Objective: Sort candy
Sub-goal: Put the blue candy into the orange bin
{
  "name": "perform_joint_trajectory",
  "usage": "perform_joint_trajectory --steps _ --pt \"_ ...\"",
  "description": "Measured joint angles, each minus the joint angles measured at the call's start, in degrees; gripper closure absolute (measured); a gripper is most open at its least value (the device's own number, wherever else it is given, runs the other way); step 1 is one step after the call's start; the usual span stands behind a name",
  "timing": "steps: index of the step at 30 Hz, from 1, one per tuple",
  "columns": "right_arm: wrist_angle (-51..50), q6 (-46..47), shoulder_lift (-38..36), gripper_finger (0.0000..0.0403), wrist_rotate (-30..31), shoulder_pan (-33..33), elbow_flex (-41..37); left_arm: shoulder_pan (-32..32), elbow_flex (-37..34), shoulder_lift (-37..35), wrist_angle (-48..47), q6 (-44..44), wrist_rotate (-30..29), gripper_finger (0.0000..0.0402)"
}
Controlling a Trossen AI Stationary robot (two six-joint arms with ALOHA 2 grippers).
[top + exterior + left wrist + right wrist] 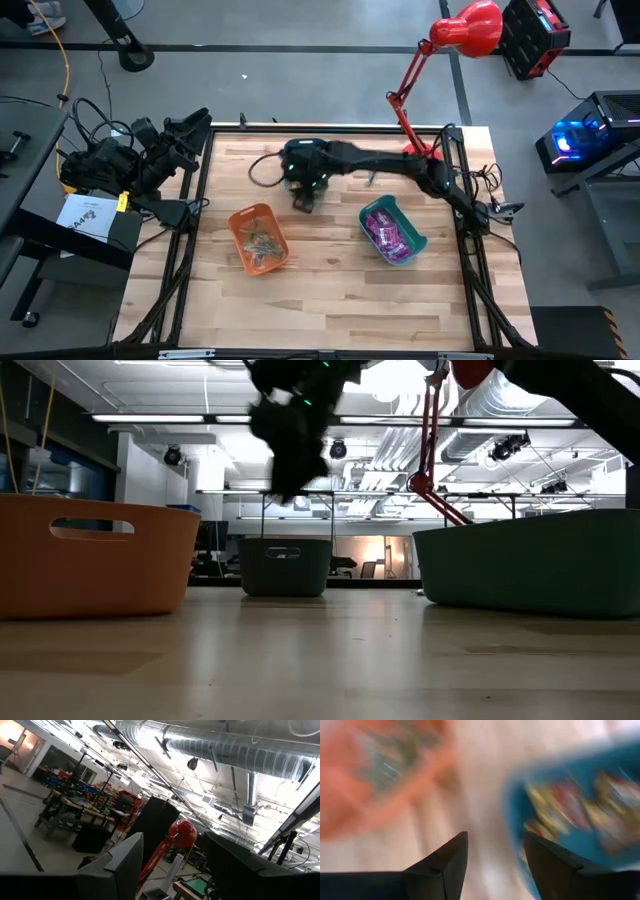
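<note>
Greenish stick candy (262, 240) lies in an orange bin (235, 215). Purple candy packets (390, 235) fill a teal bin (372, 208). My right gripper (304, 198) hangs above the table's middle, between and behind these two bins, and points down. The right wrist view is blurred; there my right gripper (495, 837) is open with nothing between its fingers. It stands over bare wood beside a blue bin (512, 810) holding yellow and red candy (560, 805). My left gripper (172, 837) is open, empty and raised at the table's left edge (190, 130).
A red desk lamp (465, 28) stands at the table's far right corner, its arm reaching over the far edge. In the low view the orange bin (95, 555) stands at the left, the teal bin (530, 565) at the right, and a dark bin (285, 565) farther back between them.
</note>
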Motion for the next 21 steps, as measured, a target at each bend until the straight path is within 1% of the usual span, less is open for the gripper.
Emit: perform_joint_trajectory --steps 3,7,10,15,17,21 --pt "-4.8 -0.2 -2.7 0.0213 2.4 -3.9 -3.6 -0.1 0.0 -0.2 -0.5 0.0 0.0 0.02" --pt "-4.1 2.6 -8.2 0.0213 6.2 -9.7 -11.6 -0.7 0.0 -0.5 -1.2 -0.4 0.1 0.02" --pt "-2.1 7.6 -12.5 0.0213 9.2 -14.2 -19.4 -1.3 0.0 -0.8 -1.2 -0.4 0.1 0.02" --pt "2.9 18.4 -18.8 0.0213 13.4 -20.5 -35.3 -1.4 0.0 -1.1 -1.2 -0.4 0.1 0.02" --pt "5.7 23.5 -20.1 0.0213 13.5 -22.7 -40.5 -1.3 0.0 -1.1 -1.1 -0.4 0.2 0.02" --pt "11.4 31.9 -20.3 0.0213 13.4 -25.2 -47.6 -1.3 0.0 -1.1 -1.0 -0.4 0.1 0.02"
